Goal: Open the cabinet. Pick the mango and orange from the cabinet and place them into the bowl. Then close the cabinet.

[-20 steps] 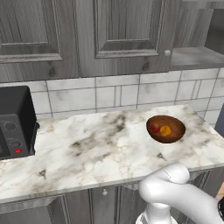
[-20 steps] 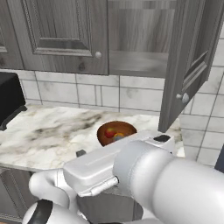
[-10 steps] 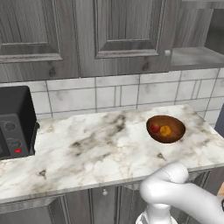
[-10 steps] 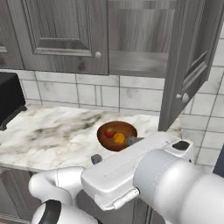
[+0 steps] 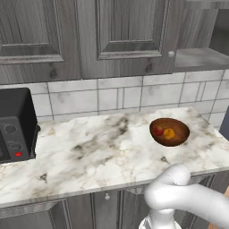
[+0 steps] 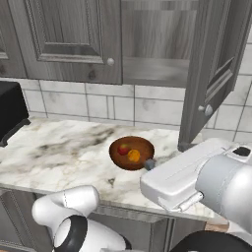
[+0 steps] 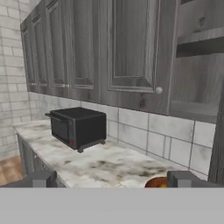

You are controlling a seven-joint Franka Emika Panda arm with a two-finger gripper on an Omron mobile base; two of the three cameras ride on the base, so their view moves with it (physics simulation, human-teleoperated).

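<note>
Both fruits sit in the bowl (image 6: 131, 153): the mango (image 6: 123, 148) on its left, the orange (image 6: 134, 155) touching it. My gripper (image 7: 111, 180) holds nothing, fingertips wide apart. The cabinet's (image 6: 152, 44) right door (image 6: 212, 74) stands open. Risk: my hand, just beside that door, could strike it while swinging to close.

Black toaster oven (image 5: 15, 125) sits at nine o'clock on the marble surface (image 5: 89, 156), white tile backsplash (image 5: 116, 96) behind.
</note>
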